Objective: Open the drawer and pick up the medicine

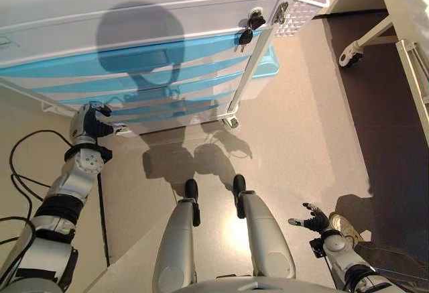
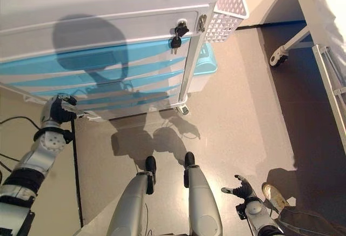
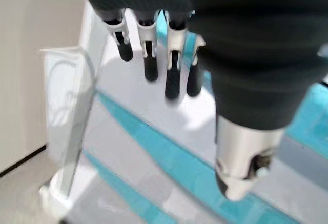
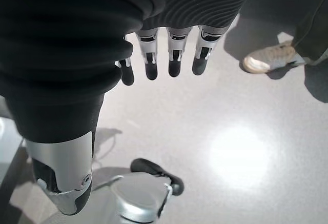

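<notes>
A white cabinet (image 1: pixel 134 11) with several blue-fronted drawers (image 1: pixel 134 62) stands ahead of me, and all the drawers look shut. A bunch of keys (image 1: pixel 249 26) hangs from the lock at the top right of its front. No medicine shows in any view. My left hand (image 1: pixel 90 122) is raised at the lower left corner of the drawer fronts. In its wrist view the fingers (image 3: pixel 148 55) are straight, hold nothing, and are close to the blue and white fronts (image 3: pixel 154 142). My right hand (image 1: pixel 312 221) hangs low at the right, open and empty.
A white perforated basket (image 1: pixel 301 1) hangs on the cabinet's right side. A white frame on a caster (image 1: pixel 352 53) stands at the far right. A person's shoe (image 1: pixel 345 227) is beside my right hand. Black cables (image 1: pixel 27 165) hang beside my left arm.
</notes>
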